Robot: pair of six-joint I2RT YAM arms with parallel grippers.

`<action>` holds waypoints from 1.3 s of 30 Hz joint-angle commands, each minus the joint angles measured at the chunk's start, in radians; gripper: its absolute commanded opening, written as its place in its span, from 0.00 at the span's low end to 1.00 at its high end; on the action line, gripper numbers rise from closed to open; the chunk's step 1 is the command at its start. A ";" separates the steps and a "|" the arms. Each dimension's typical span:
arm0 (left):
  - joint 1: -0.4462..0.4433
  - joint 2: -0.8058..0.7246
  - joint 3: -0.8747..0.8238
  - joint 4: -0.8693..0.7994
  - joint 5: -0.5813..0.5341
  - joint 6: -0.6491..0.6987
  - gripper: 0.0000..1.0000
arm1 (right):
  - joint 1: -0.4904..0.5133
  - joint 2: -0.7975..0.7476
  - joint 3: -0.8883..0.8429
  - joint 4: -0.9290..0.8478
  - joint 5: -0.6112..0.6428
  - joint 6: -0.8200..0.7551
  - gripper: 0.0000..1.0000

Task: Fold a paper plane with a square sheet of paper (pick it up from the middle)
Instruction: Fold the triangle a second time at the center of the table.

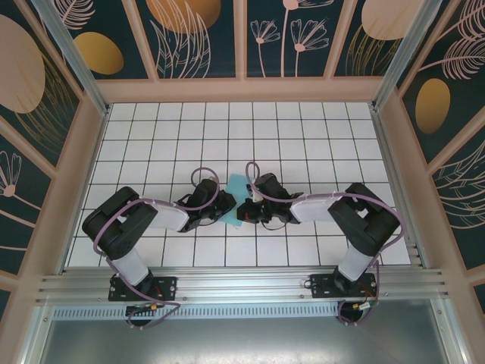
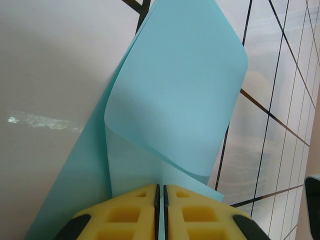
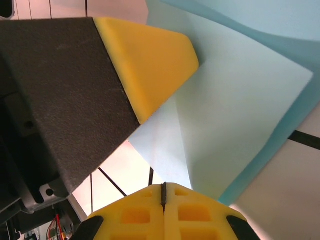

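Note:
The square sheet of paper (image 1: 236,188) is light blue and hangs bent and creased off the table between my two arms at the middle. My left gripper (image 1: 221,210) is shut on it. In the left wrist view the paper (image 2: 175,75) rises out of the thin seam between the yellow pads (image 2: 130,210) of the left gripper (image 2: 160,186) and curls over to the right. My right gripper (image 1: 244,210) is shut too. An edge of the sheet (image 3: 240,100) runs into the seam at the tips of the right gripper (image 3: 163,185). The left gripper's yellow finger (image 3: 150,55) looms close at upper left.
The white grid table (image 1: 303,136) stretches away behind the arms. Patterned wall panels (image 1: 45,114) box it in on three sides. An aluminium rail (image 1: 242,282) with both arm bases runs along the near edge. Purple cables loop over each wrist.

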State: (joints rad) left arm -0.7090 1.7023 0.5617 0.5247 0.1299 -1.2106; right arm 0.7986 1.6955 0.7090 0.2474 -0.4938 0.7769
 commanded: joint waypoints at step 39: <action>0.077 0.078 -0.113 0.147 0.071 0.063 0.14 | -0.029 0.034 0.097 -0.051 -0.083 -0.005 0.03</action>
State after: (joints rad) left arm -0.6331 1.7340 0.4858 0.7128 0.1837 -1.1381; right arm 0.7658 1.7756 0.7460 0.2604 -0.5674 0.7910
